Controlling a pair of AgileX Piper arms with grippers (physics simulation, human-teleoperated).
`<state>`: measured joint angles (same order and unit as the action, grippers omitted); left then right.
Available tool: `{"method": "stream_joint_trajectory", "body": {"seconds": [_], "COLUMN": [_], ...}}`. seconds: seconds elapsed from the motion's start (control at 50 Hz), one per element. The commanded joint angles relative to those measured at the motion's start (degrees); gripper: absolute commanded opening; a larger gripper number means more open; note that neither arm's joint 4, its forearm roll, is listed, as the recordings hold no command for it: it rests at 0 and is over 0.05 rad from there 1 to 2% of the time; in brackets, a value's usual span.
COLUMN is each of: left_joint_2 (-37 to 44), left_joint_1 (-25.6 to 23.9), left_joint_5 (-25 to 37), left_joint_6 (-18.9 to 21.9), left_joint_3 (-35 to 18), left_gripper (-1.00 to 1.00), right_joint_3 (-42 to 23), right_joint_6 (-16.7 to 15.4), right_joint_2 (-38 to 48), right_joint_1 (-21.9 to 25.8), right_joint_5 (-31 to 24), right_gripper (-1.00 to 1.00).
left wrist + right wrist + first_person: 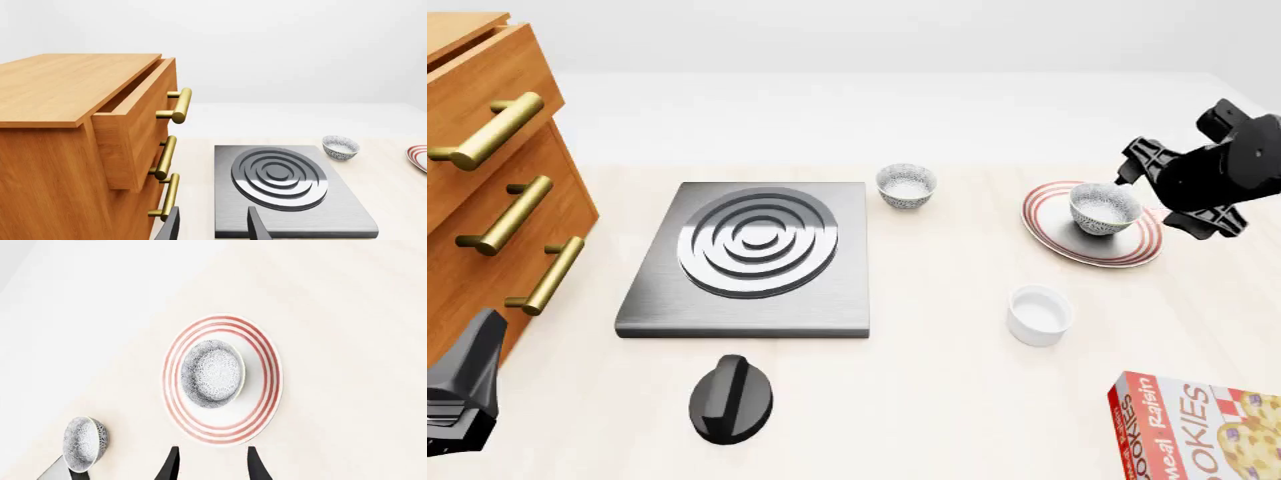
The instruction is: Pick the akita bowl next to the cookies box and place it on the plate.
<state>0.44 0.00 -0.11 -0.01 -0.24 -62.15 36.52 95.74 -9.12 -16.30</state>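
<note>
An akita bowl (1104, 208) (212, 372), speckled grey and white, stands upright inside the red-ringed plate (1054, 235) (268, 390) at the right of the table. My right gripper (1172, 195) (212, 466) hovers open just to the plate's right, holding nothing and apart from the bowl. The identical twin bowl (906, 185) (341, 147) (83, 443) rests beside the stove's far right corner. The cookies box (1194, 430) lies at the near right edge. My left gripper (461, 390) (213, 227) is open and low at the near left, beside the cabinet.
A grey stove plate (747, 260) (287, 185) with a black knob (733, 398) in front fills the middle left. A wooden cabinet (494, 180) (60, 130) with brass handles and its top drawer pulled out stands at the left. A plain white cup (1041, 314) sits near the plate.
</note>
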Motion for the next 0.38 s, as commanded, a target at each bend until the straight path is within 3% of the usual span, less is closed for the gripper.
{"method": "stream_joint_trajectory", "body": {"seconds": [0.02,0.14,0.22,0.26,0.38], "left_joint_2": [0.0,0.0,0.0,0.0,0.0], "left_joint_1": [0.0,0.0,0.0,0.0,0.0], "left_joint_5": [0.0,0.0,0.0,0.0,0.0], "left_joint_6": [0.0,0.0,0.0,0.0,0.0], "left_joint_3": [0.0,0.0,0.0,0.0,0.0], "left_gripper": [1.00,1.00,1.00,1.00,1.00], "right_joint_3": [9.1,17.8,19.8,21.9,23.7], "right_joint_6": [-0.3,1.0,-3.3,-2.9,-9.5], "right_joint_2": [-12.6,-23.6,-29.0,-30.3,-36.5], "right_joint_1": [2.0,4.9,4.9,6.2,5.7], "right_joint_5": [1.1,4.5,5.5,6.8,7.2], "right_gripper": [1.00,1.00,1.00,1.00,1.00]}}
